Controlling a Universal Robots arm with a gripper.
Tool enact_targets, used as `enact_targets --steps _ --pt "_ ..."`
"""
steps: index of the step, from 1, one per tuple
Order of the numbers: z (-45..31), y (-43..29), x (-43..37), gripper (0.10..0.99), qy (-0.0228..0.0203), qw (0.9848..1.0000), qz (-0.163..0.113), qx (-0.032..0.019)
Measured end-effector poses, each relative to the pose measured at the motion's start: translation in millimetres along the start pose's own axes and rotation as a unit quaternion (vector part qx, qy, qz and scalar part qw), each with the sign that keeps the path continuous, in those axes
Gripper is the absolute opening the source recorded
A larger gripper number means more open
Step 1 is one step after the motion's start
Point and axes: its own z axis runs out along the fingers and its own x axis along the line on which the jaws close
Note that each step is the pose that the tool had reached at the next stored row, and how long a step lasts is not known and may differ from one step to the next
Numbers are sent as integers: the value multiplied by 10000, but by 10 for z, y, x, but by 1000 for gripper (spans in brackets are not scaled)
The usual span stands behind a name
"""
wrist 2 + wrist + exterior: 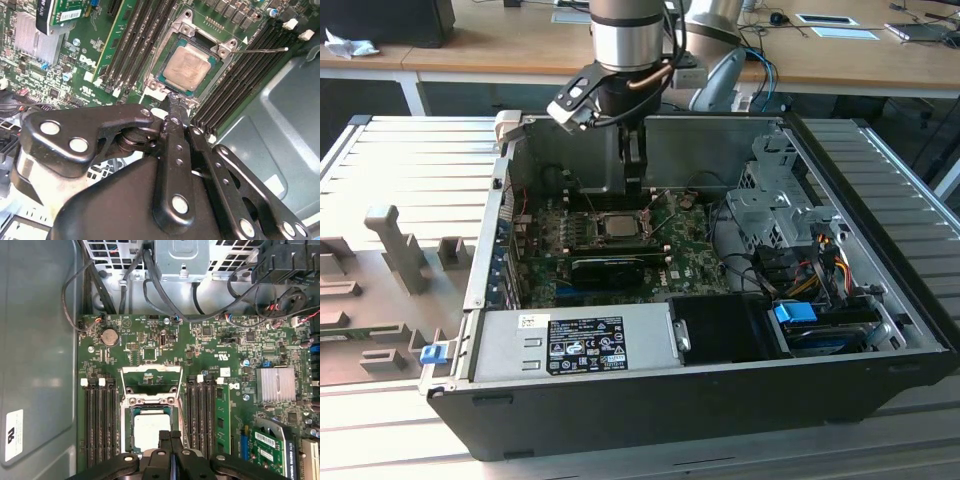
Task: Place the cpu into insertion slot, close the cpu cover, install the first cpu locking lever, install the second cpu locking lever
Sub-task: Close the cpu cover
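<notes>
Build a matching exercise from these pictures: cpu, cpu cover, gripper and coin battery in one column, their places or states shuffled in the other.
Things
1. cpu
2. cpu cover
3. gripper
4. coin battery

Places or states
a. shut, tips in the air above the socket
b. swung open, off the socket
c. flat on the green motherboard, apart from the socket
d. lying in the insertion slot

Pairs: 1-d, 2-b, 3-a, 4-c
</notes>
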Motion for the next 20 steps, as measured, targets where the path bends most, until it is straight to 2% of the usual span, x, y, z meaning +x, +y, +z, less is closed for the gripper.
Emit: enact_targets --steps 4,6,12,13,15,17,20 --pt "1 68 2 106 0 10000 1 0" --pt "9 163 4 106 0 10000 1 0" --pt "30 356 9 106 0 10000 0 0" --pt "38 421 11 106 0 10000 0 0" --pt "52 496 14 106 -4 10000 0 0" --pt "76 601 17 106 -15 10000 4 2" --pt "124 670 21 106 -19 10000 10 2"
